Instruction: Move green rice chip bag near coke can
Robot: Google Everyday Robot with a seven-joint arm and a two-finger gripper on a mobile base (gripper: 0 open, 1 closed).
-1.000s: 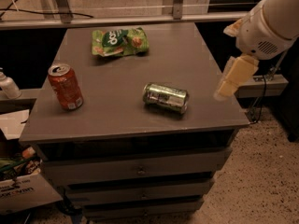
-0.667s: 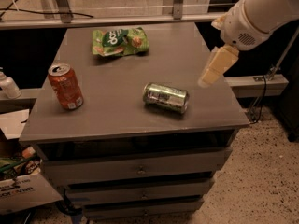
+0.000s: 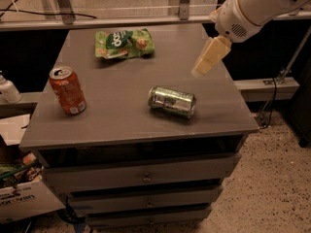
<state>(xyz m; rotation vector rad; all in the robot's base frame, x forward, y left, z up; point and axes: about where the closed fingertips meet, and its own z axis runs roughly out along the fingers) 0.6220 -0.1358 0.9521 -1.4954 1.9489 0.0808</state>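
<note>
The green rice chip bag (image 3: 124,43) lies flat at the back of the grey cabinet top (image 3: 116,115), left of centre. The coke can (image 3: 67,90) stands upright near the left edge, in front of the bag. My gripper (image 3: 208,59) hangs from the white arm at the upper right, above the right side of the top. It is well to the right of the bag and holds nothing that I can see.
A silver-green can (image 3: 172,101) lies on its side in the middle right of the top. A white bottle (image 3: 7,89) stands off the left edge. A cardboard box (image 3: 22,193) sits on the floor at the lower left. A metal rail (image 3: 146,21) runs behind the cabinet.
My arm and gripper have moved left and toward the back, from beyond the right edge to over the right side of the top. The bag and both cans have not moved.
</note>
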